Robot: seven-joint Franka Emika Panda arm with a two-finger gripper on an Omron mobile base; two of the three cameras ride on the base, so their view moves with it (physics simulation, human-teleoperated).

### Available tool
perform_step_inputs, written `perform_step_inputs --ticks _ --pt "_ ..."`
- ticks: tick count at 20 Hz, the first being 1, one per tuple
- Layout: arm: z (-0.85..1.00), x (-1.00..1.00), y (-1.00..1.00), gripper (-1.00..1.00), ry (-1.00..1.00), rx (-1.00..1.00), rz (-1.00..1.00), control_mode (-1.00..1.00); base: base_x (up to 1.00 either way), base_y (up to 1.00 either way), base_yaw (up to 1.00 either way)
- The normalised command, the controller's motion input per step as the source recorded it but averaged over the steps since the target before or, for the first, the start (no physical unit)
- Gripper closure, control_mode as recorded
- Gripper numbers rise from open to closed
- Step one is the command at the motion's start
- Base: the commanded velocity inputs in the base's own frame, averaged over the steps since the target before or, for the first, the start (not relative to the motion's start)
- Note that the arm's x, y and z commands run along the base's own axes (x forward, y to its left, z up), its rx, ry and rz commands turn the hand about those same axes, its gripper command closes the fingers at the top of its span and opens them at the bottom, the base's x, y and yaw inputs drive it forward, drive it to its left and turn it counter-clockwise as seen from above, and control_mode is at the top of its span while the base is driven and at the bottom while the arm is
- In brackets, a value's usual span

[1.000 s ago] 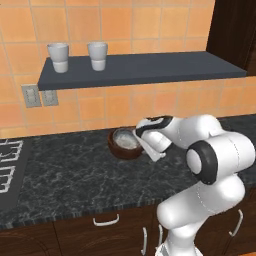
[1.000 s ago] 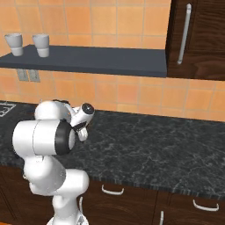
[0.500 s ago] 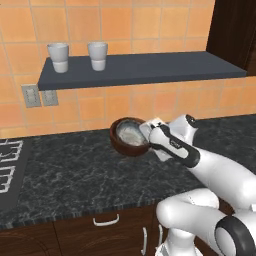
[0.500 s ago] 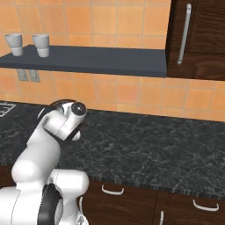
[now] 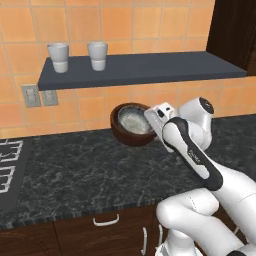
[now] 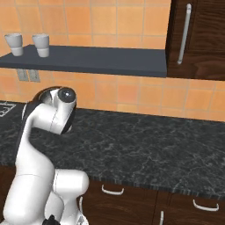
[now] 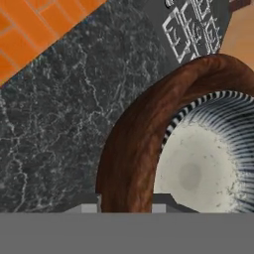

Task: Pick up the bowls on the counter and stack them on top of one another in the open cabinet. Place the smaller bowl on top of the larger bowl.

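Note:
The larger bowl (image 5: 131,132), reddish-brown wood, hangs tilted above the counter (image 5: 75,170), below the open cabinet's slate-grey shelf board (image 5: 150,67). The smaller bowl (image 5: 132,119), pale and speckled, lies inside it. My gripper (image 5: 155,120) holds the brown bowl by its right rim. In the hand view the brown rim (image 7: 134,144) runs between my two fingertips (image 7: 92,206), with the gripper (image 7: 126,206) shut on it. The pale bowl (image 7: 203,168), with its ribbed inner wall, sits just right of the rim. The shelf board (image 6: 101,59) is bare right of the cups.
Two white cups (image 5: 58,56) (image 5: 98,55) stand at the shelf's left end. A stove grate (image 5: 7,170) lies at the counter's left. A dark wood cabinet (image 6: 197,39) closes off the shelf's right end. Outlets (image 5: 31,95) sit on the tiled wall.
The arm has stretched out and lifted the brown bowl, with the pale bowl inside, up off the counter and slightly right, closer to the shelf.

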Motion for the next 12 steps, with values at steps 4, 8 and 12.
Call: perform_step_inputs --ticks 4,8,12 --pt "1.00 -0.54 0.00 1.00 -0.06 0.00 0.00 -1.00 0.00 0.00 0.00" --pt "1.00 -0.36 0.00 1.00 -0.15 0.00 0.00 -1.00 0.00 0.00 0.00" --pt "1.00 -0.25 -0.02 1.00 -0.28 -0.03 0.00 -1.00 0.00 0.00 0.00"
